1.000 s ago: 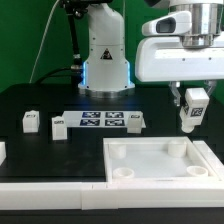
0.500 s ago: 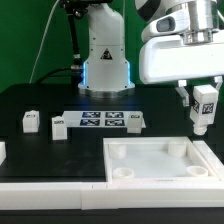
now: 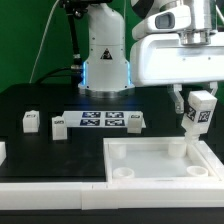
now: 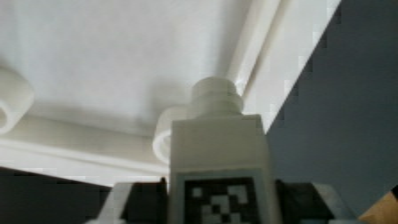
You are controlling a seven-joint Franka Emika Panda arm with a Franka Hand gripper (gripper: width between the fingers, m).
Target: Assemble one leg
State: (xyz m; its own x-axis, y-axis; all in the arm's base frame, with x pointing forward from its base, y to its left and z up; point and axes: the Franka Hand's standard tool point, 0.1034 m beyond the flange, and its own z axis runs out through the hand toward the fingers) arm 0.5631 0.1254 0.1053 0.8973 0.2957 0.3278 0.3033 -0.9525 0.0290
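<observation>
My gripper (image 3: 197,112) is shut on a leg (image 3: 198,113), a small white post with a black-and-white tag, held tilted above the far right corner of the white square tray (image 3: 150,150). In the wrist view the leg (image 4: 217,140) fills the middle, its narrow tip over the tray's inner floor (image 4: 125,60) near its rim, with my gripper (image 4: 217,205) clamped at the tag end. Three more legs stand on the table at the exterior view's left and middle: one (image 3: 31,121), a second (image 3: 59,126), a third (image 3: 135,122).
The marker board (image 3: 100,121) lies on the black table behind the tray. The robot's base (image 3: 105,55) stands at the back. A white block (image 3: 2,152) shows at the exterior view's left edge. A round corner socket (image 3: 123,172) sits in the tray's near left.
My gripper with the leg moved up and to the exterior view's right, then came back left and down a little, and the leg now tilts over the tray's far right corner.
</observation>
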